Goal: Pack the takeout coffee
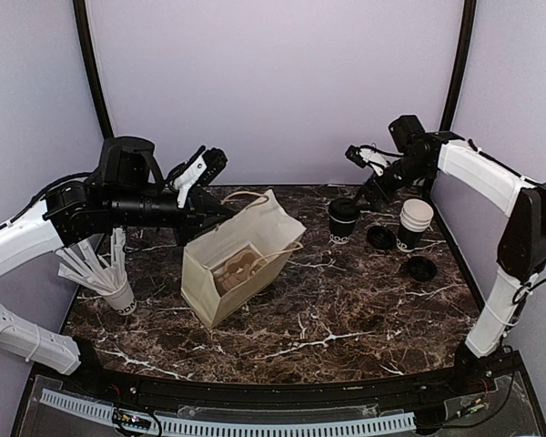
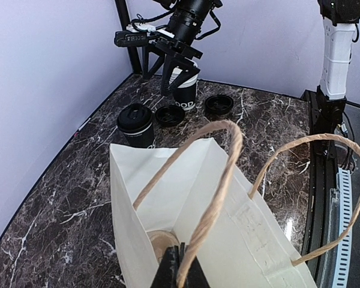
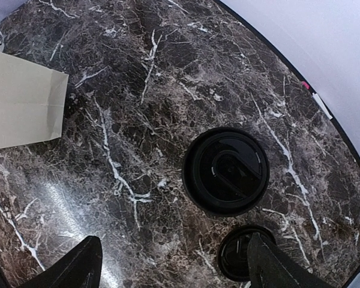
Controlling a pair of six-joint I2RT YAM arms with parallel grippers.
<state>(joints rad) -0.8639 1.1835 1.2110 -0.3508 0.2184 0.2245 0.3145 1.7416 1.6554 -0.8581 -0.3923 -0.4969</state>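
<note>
Left claw point(image 2: 180, 267) is gripping the handle point(image 2: 216, 204) of the bag point(image 2: 168, 180); right of the bag, right claw point(image 3: 173, 240) is hovering open above a lidded cup point(image 3: 226, 171).

Marble-look tabletop point(image 3: 138, 90) glossy; paper bag point(image 1: 209, 273) matt; plastic lid point(image 3: 226, 171) shiny.

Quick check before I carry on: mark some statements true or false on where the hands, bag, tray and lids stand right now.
1. The left hand is shut on the bag handle. True.
2. The right hand grips the lidded cup. False: it is open above the cup, not touching it.
3. The pulp tray sits inside the paper bag. True.
4. Every lid is on a cup. False: two loose lids lie on the table.
</note>
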